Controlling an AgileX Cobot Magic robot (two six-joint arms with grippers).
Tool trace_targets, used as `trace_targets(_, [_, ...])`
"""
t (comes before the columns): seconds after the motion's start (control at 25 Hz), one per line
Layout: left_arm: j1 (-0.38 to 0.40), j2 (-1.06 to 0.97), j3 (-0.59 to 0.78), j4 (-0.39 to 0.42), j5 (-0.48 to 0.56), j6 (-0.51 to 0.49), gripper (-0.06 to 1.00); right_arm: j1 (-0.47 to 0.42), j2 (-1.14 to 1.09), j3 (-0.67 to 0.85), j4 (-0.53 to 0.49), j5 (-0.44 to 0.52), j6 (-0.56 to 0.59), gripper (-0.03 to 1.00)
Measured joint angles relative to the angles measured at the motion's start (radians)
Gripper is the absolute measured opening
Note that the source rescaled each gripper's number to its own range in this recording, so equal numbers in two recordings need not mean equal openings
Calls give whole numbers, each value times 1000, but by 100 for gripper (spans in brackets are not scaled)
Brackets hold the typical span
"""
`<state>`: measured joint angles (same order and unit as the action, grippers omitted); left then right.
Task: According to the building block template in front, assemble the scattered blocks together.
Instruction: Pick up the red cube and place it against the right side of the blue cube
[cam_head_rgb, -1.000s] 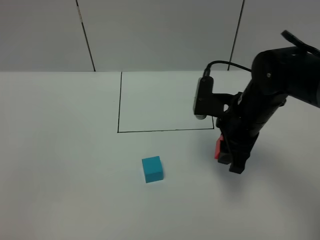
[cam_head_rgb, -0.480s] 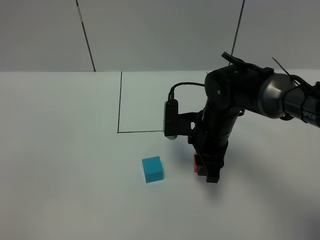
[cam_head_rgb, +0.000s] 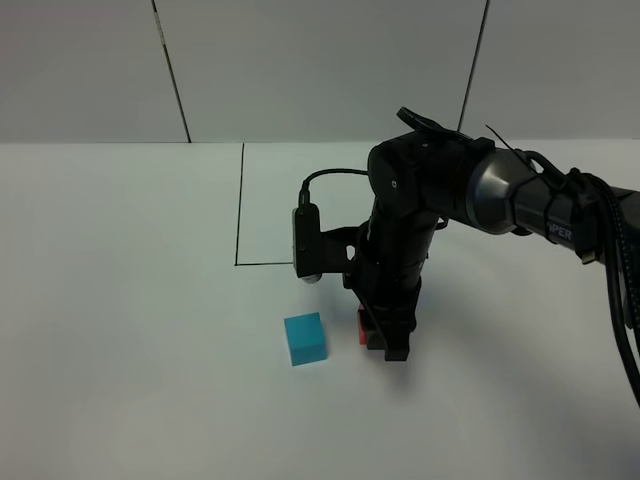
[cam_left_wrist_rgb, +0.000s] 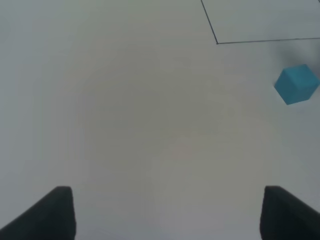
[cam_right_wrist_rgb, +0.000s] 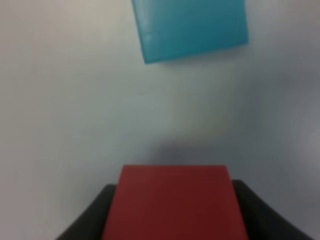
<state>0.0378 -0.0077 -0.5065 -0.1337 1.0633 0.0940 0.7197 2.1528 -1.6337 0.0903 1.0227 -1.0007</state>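
Observation:
A cyan-blue cube (cam_head_rgb: 305, 338) rests on the white table (cam_head_rgb: 120, 300), just in front of the black outlined square (cam_head_rgb: 330, 205). My right gripper (cam_head_rgb: 378, 336) is shut on the red cube (cam_head_rgb: 362, 326) and holds it low over the table, a short way to the right of the cyan cube. In the right wrist view the red cube (cam_right_wrist_rgb: 174, 200) sits between the dark fingers, with the cyan cube (cam_right_wrist_rgb: 192, 27) ahead of it across a gap. The left wrist view shows my left gripper (cam_left_wrist_rgb: 167, 212) open with nothing between its fingers, and the cyan cube (cam_left_wrist_rgb: 296, 83) far off to one side.
The black outlined square's near corner (cam_left_wrist_rgb: 217, 43) shows in the left wrist view. Grey wall panels (cam_head_rgb: 320, 70) stand behind the table. The right arm's cable (cam_head_rgb: 625, 290) runs down the right side. No template shows in these views.
My right arm has swept left with the red cube in its grip, from the square's right front corner to just beside the cyan cube, and lower toward the table. The cyan cube stayed put.

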Motion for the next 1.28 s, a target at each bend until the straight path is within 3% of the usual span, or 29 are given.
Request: trace_targets(1.28, [0, 0, 0, 0, 0, 1, 100, 11, 89, -92, 72, -39, -21, 0])
